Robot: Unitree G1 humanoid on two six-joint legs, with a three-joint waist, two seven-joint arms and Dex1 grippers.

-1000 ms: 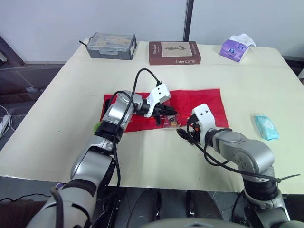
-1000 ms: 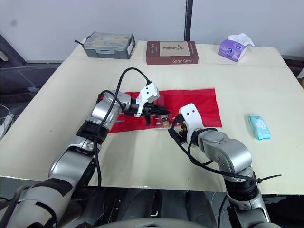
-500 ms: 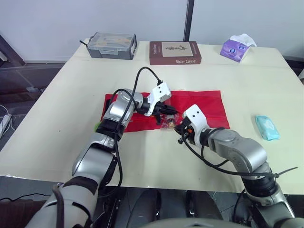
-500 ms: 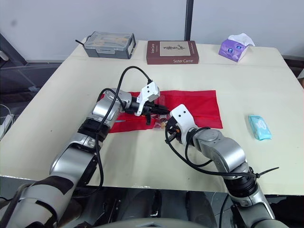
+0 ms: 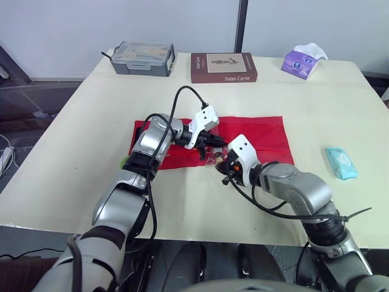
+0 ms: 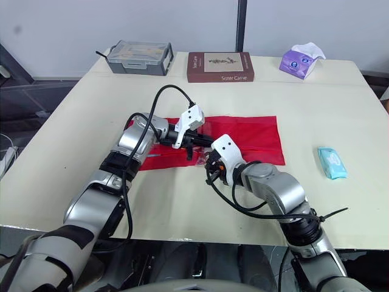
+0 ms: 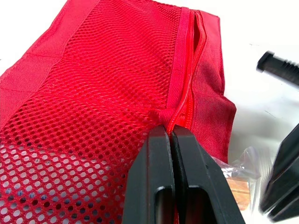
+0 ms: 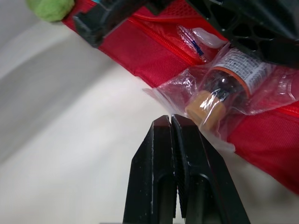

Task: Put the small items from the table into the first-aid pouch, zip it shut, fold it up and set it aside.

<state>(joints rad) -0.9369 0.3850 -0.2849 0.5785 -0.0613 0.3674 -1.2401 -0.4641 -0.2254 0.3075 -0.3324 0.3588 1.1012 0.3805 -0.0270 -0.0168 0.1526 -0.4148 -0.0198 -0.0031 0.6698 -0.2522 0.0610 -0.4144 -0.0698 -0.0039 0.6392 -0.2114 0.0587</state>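
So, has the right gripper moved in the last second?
Yes. Against the red pouch, the right gripper has slid toward the robot's left, closing beside the bagged bottle at the pouch's near edge.

The brown book (image 5: 223, 67) at the far side of the table has the words "Sister Carrie" on its front cover, near the edge that faces the robot. The small bottle (image 8: 233, 70) inside the clear plastic bag (image 8: 173, 88) has a white label with tiny print, but it is too small to read.
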